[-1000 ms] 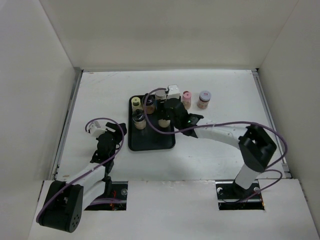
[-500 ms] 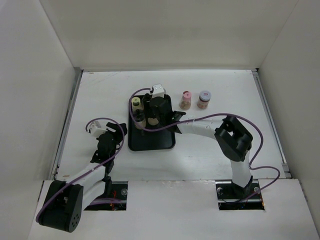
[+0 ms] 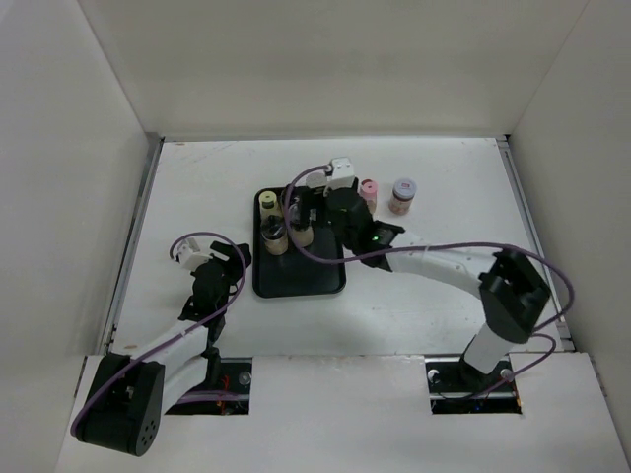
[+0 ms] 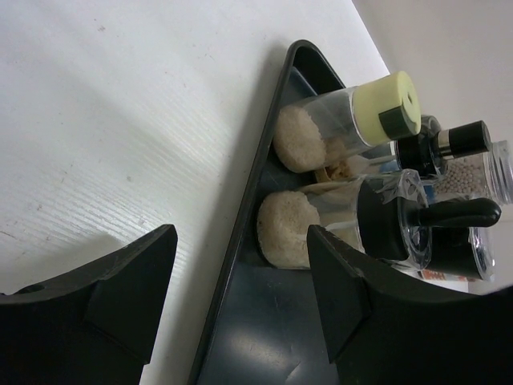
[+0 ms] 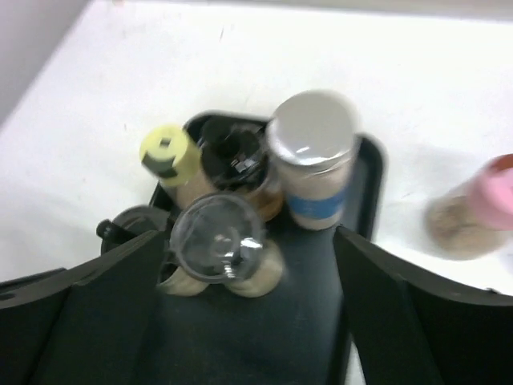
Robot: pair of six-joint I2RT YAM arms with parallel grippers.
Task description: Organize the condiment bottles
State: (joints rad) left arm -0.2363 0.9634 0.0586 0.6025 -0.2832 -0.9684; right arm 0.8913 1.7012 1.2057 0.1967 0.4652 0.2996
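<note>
Top external view is read from left to right. The left gripper (image 4: 240, 265) is seen low beside the left edge of the black tray (image 3: 296, 281), its fingers spread apart with nothing held between them. Several condiment bottles (image 3: 301, 229) are gathered upright in the far half of the tray, among them a yellow-capped jar (image 3: 266, 201) and a taller silver bottle (image 5: 311, 152) banded in blue. Over that cluster the right gripper (image 5: 252, 249) is held, its fingers set wide and nothing gripped. Two more are found outside the tray, upright on the table (image 3: 444, 168): a pink-capped jar (image 3: 369, 192) just right of the tray's far corner and a grey-capped jar (image 3: 403, 194) beside it, further right. Both are placed to the right of the right gripper, long axes vertical, the pink one nearer. The right arm is by far the closer, so a rightward approach to the pink-capped jar is judged to be called for next
</note>
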